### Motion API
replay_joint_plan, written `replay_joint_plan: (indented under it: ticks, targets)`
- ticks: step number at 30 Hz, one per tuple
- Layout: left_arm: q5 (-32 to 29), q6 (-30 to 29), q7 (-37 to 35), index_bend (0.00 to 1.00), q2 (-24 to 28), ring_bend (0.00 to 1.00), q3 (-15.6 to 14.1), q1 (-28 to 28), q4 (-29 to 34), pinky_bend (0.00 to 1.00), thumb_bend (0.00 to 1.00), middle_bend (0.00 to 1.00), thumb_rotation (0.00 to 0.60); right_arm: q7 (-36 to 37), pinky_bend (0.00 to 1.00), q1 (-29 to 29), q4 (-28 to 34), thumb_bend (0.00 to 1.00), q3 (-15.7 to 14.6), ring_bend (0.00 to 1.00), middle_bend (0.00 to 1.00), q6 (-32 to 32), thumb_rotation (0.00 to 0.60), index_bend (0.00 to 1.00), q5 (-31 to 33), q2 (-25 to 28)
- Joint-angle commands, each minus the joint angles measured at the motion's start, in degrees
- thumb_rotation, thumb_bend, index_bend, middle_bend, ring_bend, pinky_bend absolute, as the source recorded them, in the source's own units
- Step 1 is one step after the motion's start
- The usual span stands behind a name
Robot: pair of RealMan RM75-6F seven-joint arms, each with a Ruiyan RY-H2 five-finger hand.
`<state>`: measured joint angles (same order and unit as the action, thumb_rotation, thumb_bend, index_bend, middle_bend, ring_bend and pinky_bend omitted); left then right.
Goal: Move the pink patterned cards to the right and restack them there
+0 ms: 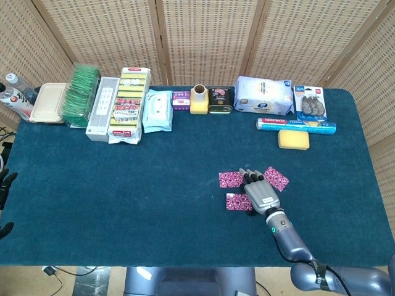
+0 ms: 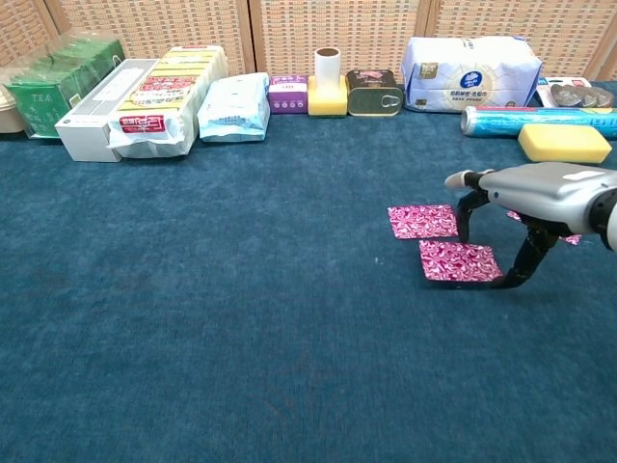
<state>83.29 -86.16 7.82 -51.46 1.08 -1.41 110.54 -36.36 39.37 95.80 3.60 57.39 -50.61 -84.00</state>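
Blue table (image 1: 123,185): right hand (image 2: 545,193), fingers (image 2: 525,265) spread and holding the near pink card (image 2: 458,262) just off the cloth, could crumple it.

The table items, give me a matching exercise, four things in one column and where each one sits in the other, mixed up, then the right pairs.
Things:
1. yellow sponge
2. right hand
3. beige lidded container
4. cardboard roll in the yellow holder

Places:
A. far left end of the back row
B. middle of the back row, beside the dark tin
C. among the pink patterned cards
D. just in front of the blue foil roll, on the right

Pairs: 1-D, 2-C, 3-A, 4-B
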Motion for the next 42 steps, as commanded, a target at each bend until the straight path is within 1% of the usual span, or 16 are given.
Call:
replay_joint_plan:
  ticks: [1,4,9,17,19,23,27,29,35,42]
  targets:
    - [0.0,0.1,-0.1,0.00,0.0,0.00,0.0,0.0,0.0,0.08,0.11,0.00,0.600,-0.1,0.06,0.3,0.3,0.24,0.8,0.00,0.00,0.5,0.591,0.40,1.0,0.8]
    - [0.0,0.2,-0.3,0.00,0.1,0.00,0.0,-0.1,-0.1,0.08,0.11,0.00,0.600,-0.5,0.06,0.6,0.2,0.24,1.5,0.00,0.00,1.2,0.589,0.40,2.1,1.5]
    - [0.1,0.2,-0.5,0.00,0.2,0.00,-0.1,0.0,0.0,0.08,0.11,0.00,0.600,-0.8,0.07,1.0,-0.7,0.24,3.5,0.00,0.00,2.1,0.588,0.40,6.5,2.9]
    - [1.2,0.1,-1.2,0.00,0.6,0.00,-0.5,0.1,0.0,0.08,0.11,0.00,0.600,-3.0,0.07,1.8,-3.5,0.24,6.3,0.00,0.00,4.6,0.589,0.41,17.7,2.9]
    - [1.6,0.2,-1.9,0.00,0.8,0.00,-0.7,0.2,-0.1,0.08,0.11,0.00,0.600,-5.8,0.07,2.6,-4.2,0.24,7.1,0.00,0.00,6.9,0.589,0.41,22.3,2.3]
    - [2.4,-0.1,-2.9,0.00,1.2,0.00,-1.0,0.3,-0.2,0.08,0.10,0.00,0.600,-9.6,0.07,3.6,-4.4,0.25,8.4,0.00,0.00,10.7,0.585,0.41,28.2,1.3]
    - [3.8,-0.1,-4.9,0.00,1.8,0.00,-1.5,0.5,-0.7,0.08,0.10,0.00,0.600,-15.0,0.07,5.1,-2.8,0.25,11.1,0.00,0.00,16.9,0.588,0.42,37.3,-0.5]
    - [4.2,-0.1,-5.4,0.00,1.9,0.00,-1.7,0.5,-0.9,0.08,0.10,0.00,0.600,-16.6,0.07,5.7,-2.2,0.26,12.1,0.00,0.00,18.4,0.589,0.42,39.9,-1.0]
    - [5.6,-0.6,-6.5,0.00,2.2,0.00,-2.2,0.8,-1.3,0.08,0.10,0.00,0.600,-18.7,0.07,6.8,-2.5,0.26,13.6,0.00,0.00,19.4,0.585,0.42,43.6,-2.8]
    - [6.1,-0.9,-7.6,0.00,2.5,0.00,-2.4,1.1,-1.7,0.08,0.10,0.00,0.600,-19.4,0.08,7.2,-4.9,0.26,14.2,0.00,0.00,19.0,0.588,0.42,44.8,-4.5]
